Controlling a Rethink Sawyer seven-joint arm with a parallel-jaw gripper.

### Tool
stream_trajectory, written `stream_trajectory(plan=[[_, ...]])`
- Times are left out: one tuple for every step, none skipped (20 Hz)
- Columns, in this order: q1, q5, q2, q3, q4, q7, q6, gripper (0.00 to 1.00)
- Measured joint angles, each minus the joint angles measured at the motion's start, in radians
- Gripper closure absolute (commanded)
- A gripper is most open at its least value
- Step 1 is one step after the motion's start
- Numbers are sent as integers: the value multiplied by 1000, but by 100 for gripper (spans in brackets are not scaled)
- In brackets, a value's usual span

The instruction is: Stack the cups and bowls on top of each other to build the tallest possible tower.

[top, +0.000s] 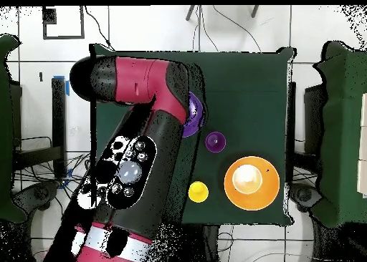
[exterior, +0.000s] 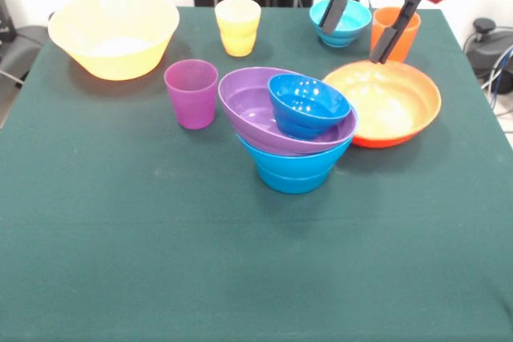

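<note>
The tower (exterior: 295, 138) stands mid-table: mid-blue bowls (exterior: 292, 170) at the base, the wide purple bowl (exterior: 252, 106) tilted on them, and the small dark blue bowl (exterior: 309, 104) lying in it. The wide orange bowl (exterior: 389, 102) sits right of it. My gripper (exterior: 358, 35) hangs open and empty above that bowl's far rim, between the small cyan bowl (exterior: 343, 15) and the orange cup (exterior: 398, 28). The purple cup (exterior: 191, 92), yellow cup (exterior: 237, 26) and large yellow bowl (exterior: 112, 34) stand to the left. In the overhead view the arm (top: 136, 152) hides the gripper.
Everything rests on the green-covered table (exterior: 120, 238). In the overhead view the purple bowl (top: 195, 116), purple cup (top: 214, 141), yellow cup (top: 198, 192) and large yellow bowl (top: 251, 182) show beside the arm. Cables and equipment lie off the table's right edge (exterior: 489, 46).
</note>
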State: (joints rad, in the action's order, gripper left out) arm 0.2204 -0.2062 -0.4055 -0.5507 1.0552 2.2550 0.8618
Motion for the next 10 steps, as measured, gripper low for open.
stream_trajectory(plan=[[-1,0,0,3,0,0,0,0],[-2,0,0,5,0,0,0,0],[-2,0,0,9,1,0,0,0],[-2,0,0,13,2,0,0,0],[-1,0,0,20,5,0,0,0],[-1,0,1,23,7,0,0,0],[-1,0,1,25,9,0,-1,0],[0,0,1,26,10,0,-2,0],[3,0,2,29,17,0,-8,0],[5,0,2,31,19,0,-11,0]])
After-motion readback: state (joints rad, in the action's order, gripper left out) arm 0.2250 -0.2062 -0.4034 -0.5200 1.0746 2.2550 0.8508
